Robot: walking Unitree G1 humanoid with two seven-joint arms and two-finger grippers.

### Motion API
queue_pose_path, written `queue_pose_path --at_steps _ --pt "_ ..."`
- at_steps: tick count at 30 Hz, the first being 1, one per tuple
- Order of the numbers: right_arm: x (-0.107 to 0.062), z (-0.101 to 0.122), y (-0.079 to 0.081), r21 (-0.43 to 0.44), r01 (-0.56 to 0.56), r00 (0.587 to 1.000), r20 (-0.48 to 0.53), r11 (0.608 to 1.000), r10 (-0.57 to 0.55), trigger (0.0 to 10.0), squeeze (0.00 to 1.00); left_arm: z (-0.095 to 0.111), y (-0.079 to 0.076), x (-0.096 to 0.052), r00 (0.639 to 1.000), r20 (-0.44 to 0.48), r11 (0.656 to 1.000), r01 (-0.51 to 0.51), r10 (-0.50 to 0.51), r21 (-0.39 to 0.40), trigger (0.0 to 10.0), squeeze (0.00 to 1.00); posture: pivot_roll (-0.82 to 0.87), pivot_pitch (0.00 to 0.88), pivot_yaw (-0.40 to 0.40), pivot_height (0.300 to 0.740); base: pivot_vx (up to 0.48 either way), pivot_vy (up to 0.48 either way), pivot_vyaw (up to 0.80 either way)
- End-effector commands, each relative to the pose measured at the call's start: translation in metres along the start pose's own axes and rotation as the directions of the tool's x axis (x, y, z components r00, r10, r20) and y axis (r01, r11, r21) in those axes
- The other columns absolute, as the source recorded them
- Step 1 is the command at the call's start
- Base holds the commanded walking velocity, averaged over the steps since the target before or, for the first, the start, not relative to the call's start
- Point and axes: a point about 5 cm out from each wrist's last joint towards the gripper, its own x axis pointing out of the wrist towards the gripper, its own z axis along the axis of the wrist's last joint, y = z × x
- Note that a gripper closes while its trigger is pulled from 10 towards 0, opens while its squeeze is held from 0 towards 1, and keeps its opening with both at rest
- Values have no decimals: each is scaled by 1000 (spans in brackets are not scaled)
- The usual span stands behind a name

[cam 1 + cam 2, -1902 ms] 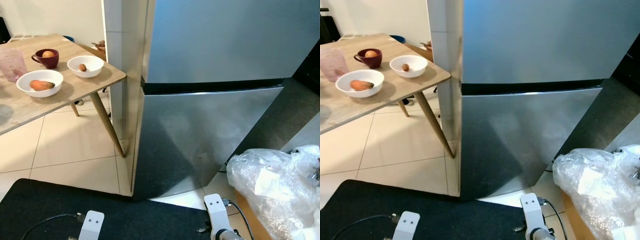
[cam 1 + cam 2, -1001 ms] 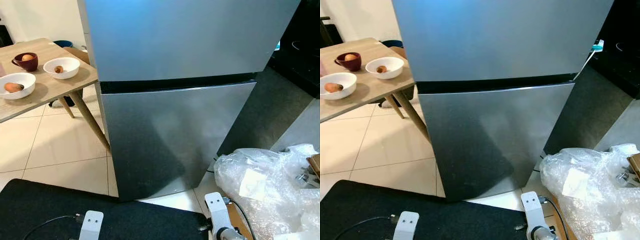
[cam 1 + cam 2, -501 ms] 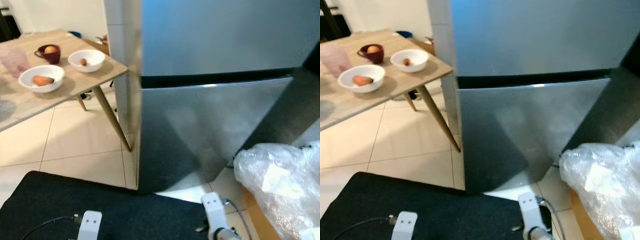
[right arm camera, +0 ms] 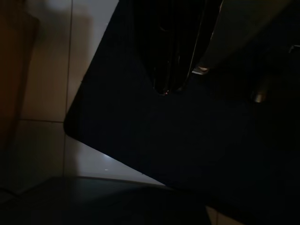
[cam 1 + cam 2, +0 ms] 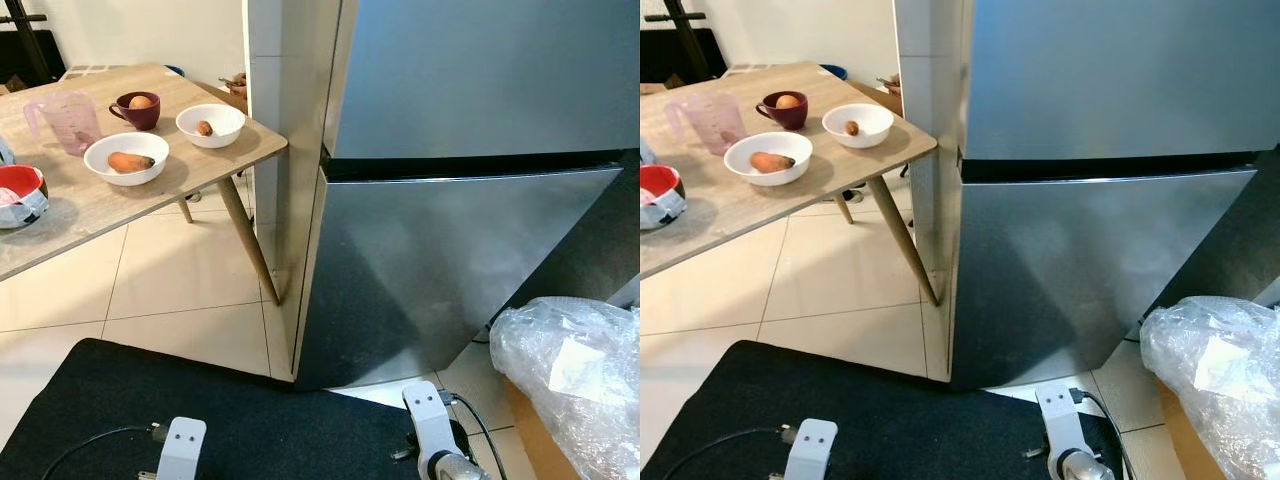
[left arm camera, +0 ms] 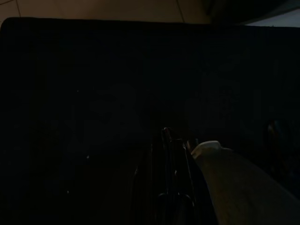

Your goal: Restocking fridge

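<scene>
A tall steel fridge [image 5: 470,150] stands straight ahead with both its upper and lower doors closed. To its left is a wooden table [image 5: 70,215]. On it are a white bowl with an orange vegetable [image 5: 126,158], a second white bowl with a small brown item [image 5: 864,124] and a maroon cup holding a round orange thing [image 5: 138,109]. Both arms hang idle low over a black mat [image 5: 120,400]. My left gripper [image 6: 168,136] and right gripper [image 4: 171,89] show dimly in their dark wrist views.
A pink measuring jug [image 5: 70,120] and a red bowl [image 5: 20,185] also sit on the table. A crumpled clear plastic bag [image 5: 570,370] lies on a brown box at the lower right. Pale floor tiles lie between the mat and the table legs.
The camera has swung, so the fridge sits further right in view and more of the table shows on the left. Nothing on the table has moved, and both arms still hang.
</scene>
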Motion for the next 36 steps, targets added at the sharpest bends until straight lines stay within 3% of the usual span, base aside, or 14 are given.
queue_pose_path --at_steps 1,14,26,36 --pt "-2 -6 1 -17 -9 1000 -17 1000 9 10000 0 -4 -5 -1 1000 -21 1000 14 -14 -2 10000 0 -54 69 -51 700 0 0 0" --pt "0 -2 5 -65 -32 999 0 997 32 10000 0 2 -6 -1 999 37 999 -7 9 -43 10000 0 -50 63 -54 700 0 0 677" --pt "0 -1 8 -61 -33 999 3 998 33 10000 0 3 -6 1 999 39 996 -2 5 -85 10000 0 -43 54 -47 700 0 0 800" --pt "1 2 12 -66 -42 999 9 997 42 10000 0 7 3 5 998 3 986 -62 63 -158 10000 0 -48 42 -46 700 0 0 800"
